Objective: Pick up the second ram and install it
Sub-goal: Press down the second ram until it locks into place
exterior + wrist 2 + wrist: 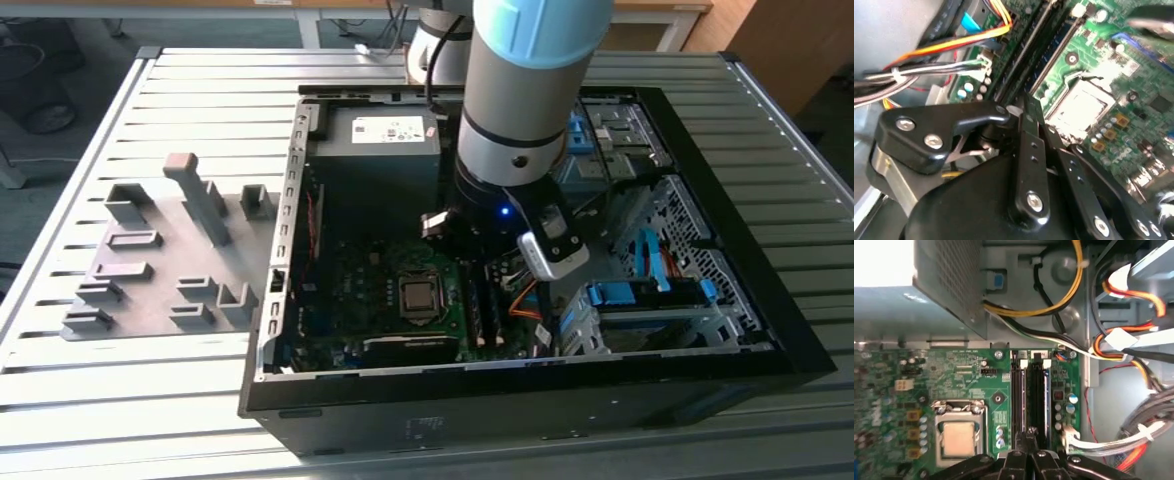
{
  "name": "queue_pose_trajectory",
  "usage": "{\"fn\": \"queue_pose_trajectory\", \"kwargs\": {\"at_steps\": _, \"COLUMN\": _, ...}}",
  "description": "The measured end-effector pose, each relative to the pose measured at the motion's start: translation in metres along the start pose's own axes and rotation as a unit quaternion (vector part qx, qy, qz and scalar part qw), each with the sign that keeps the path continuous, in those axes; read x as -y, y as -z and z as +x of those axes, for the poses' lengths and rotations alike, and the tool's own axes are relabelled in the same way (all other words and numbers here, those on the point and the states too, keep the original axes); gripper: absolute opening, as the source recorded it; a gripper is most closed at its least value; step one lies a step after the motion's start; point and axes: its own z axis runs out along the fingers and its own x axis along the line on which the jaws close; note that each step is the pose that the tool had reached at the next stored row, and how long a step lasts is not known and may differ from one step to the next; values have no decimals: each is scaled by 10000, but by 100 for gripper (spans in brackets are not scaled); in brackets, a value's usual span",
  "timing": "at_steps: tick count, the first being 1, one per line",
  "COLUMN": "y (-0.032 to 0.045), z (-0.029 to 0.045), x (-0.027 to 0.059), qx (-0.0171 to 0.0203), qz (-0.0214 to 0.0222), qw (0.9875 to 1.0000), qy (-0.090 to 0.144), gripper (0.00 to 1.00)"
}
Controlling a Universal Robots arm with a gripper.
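Note:
My gripper (1030, 434) hangs low over the green motherboard (969, 375) inside the open computer case (534, 390), its black fingers (1024, 125) drawn together and shut. The fingertips sit right above the far-to-middle part of two long black memory slots (1029, 390) beside the processor socket (958, 437). Thin dark sticks seem to stand in both slots. The second ram looks like the stick in the slot under the fingertips (1038, 395), though I cannot tell whether the tips touch it. In the exterior view the arm (514, 120) covers that part of the slots (481, 315).
A grey holder tray (147, 290) with plastic blocks and one upright post lies at the exterior view's left of the case. Yellow, orange and white cable bundles (1114, 347) run close beside the slots. Blue drive-bay latches (641, 295) and the power supply (374, 135) line the case.

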Motion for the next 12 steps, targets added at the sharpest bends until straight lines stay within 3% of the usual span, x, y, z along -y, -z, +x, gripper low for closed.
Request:
{"fn": "queue_pose_trajectory", "kwargs": {"at_steps": 3, "y": 91, "z": 0, "x": -1, "qx": 0, "qz": 1, "qw": 10000, "qy": 0, "gripper": 11}}
{"fn": "queue_pose_trajectory", "kwargs": {"at_steps": 12, "y": 98, "z": 0, "x": 0, "qx": 0, "qz": 2, "qw": 10000, "qy": 0, "gripper": 11}}
